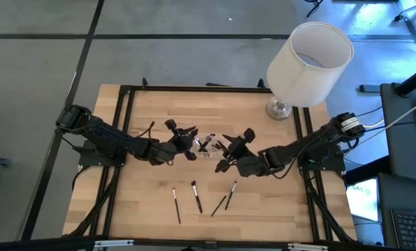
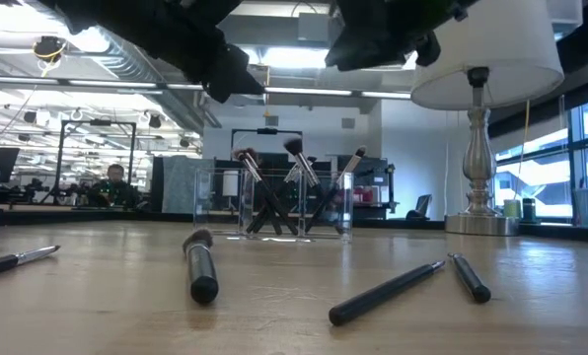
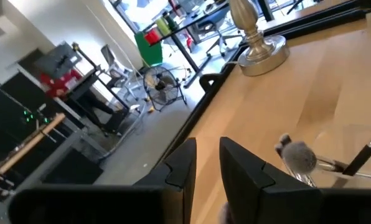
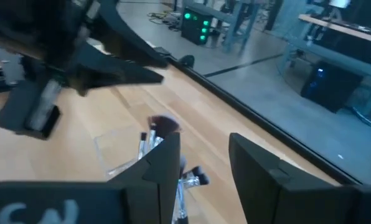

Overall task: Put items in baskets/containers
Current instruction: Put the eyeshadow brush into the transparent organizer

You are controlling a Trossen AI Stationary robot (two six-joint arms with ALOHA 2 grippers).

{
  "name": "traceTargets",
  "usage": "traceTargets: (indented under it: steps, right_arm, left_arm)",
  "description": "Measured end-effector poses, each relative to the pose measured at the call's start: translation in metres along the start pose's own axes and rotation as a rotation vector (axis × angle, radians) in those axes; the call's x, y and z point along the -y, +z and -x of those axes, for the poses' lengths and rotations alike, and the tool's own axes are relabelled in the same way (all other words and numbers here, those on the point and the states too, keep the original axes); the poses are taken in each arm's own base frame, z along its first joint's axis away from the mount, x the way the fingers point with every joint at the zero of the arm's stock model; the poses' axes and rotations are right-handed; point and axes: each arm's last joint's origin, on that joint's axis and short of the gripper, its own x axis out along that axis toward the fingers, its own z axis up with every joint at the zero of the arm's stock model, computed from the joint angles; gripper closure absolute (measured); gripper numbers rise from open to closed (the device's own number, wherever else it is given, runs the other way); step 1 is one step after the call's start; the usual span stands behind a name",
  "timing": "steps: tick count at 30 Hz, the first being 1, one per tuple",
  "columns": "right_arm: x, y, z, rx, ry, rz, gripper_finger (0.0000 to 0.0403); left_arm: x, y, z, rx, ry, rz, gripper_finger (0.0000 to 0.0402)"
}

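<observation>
Holding my right gripper (image 1: 227, 149) just above the clear cup (image 1: 206, 145), I have its two fingers spread apart with nothing between them. In the right wrist view the fingers (image 4: 162, 163) stand wide, and brush heads poke up from the cup right under them. My left gripper (image 1: 182, 139) hangs close on the cup's other side. Its fingers (image 3: 182, 165) show a small gap and I see nothing held in them.

I think my job now is to lift the right gripper straight up and away. To do it well I should go slowly and keep the fingers wide, so I do not catch a brush head and tip the cup over.

The cup sits near the middle of the table (image 1: 145, 209), a bit toward the far edge and the lamp (image 1: 307, 63). The brushes in the cup (image 2: 296, 192) stand up and lean, crossing each other, with their soft tips up and their handles down.

Four brushes on the table (image 1: 196, 196) lie flat nearer the front edge. Their long sides run mostly from front to back. Two lean a little one way, and the two nearer my right arm lean the other way
</observation>
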Motion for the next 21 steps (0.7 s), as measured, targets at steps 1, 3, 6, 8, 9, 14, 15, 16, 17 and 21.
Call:
traceTargets:
  steps: [1, 3, 6, 8, 9, 14, 15, 16, 17, 21]
  right_arm:
    - [0.001, 0.001, 0.000, -0.003, 0.012, 0.001, 0.0265]
    - [0.001, 0.001, -0.001, -0.009, 0.024, 0.005, 0.0265]
    - [0.001, -0.001, -0.002, -0.033, 0.068, 0.021, 0.0265]
    - [0.001, -0.002, -0.004, -0.053, 0.105, 0.029, 0.0265]
    - [0.001, -0.002, -0.005, -0.056, 0.111, 0.037, 0.0265]
    - [0.008, -0.004, -0.009, -0.049, -0.012, 0.122, 0.0280]
    - [0.011, -0.005, -0.010, -0.051, -0.056, 0.153, 0.0285]
    - [0.014, -0.006, -0.010, -0.054, -0.094, 0.183, 0.0289]
    - [0.018, -0.006, -0.011, -0.065, -0.119, 0.208, 0.0294]
    - [0.046, 0.005, -0.025, -0.217, 0.018, 0.179, 0.0311]
  left_arm:
    - [0.000, -0.001, 0.000, -0.005, -0.001, 0.010, 0.0336]
    - [0.001, -0.003, 0.000, -0.017, -0.004, 0.022, 0.0336]
    - [0.001, -0.005, 0.000, -0.034, -0.008, 0.033, 0.0336]
    - [0.002, -0.007, 0.000, -0.043, -0.002, 0.051, 0.0336]
    - [0.002, -0.007, 0.001, -0.048, 0.007, 0.065, 0.0335]
    - [0.003, -0.011, 0.004, -0.070, 0.036, 0.044, 0.0321]
    - [0.003, -0.011, 0.005, -0.074, 0.047, 0.049, 0.0318]
    - [0.004, -0.012, 0.006, -0.078, 0.054, 0.051, 0.0315]
    - [0.004, -0.012, 0.007, -0.080, 0.061, 0.057, 0.0311]
    - [0.002, -0.013, 0.002, -0.085, 0.042, 0.148, 0.0299]
